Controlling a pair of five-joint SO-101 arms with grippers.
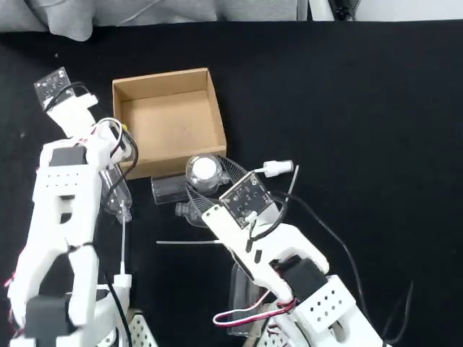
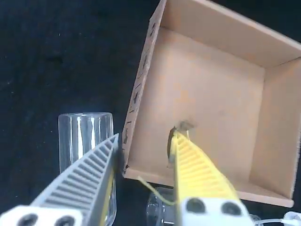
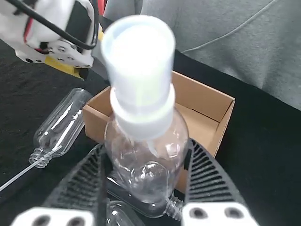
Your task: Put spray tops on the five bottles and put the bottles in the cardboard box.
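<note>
One clear bottle (image 1: 117, 194) is lying half hidden under the left arm, beside the cardboard box (image 1: 170, 119). The right tool (image 3: 146, 149) is clenching an upright white-capped bottle (image 3: 141, 122). The left tool (image 2: 144, 136) is hanging spread and empty over the box's wall.

Black-covered table (image 1: 376, 94), rumpled grey fabric (image 1: 166, 9) along its far edge, pale strip (image 1: 412, 9) beyond.
</note>
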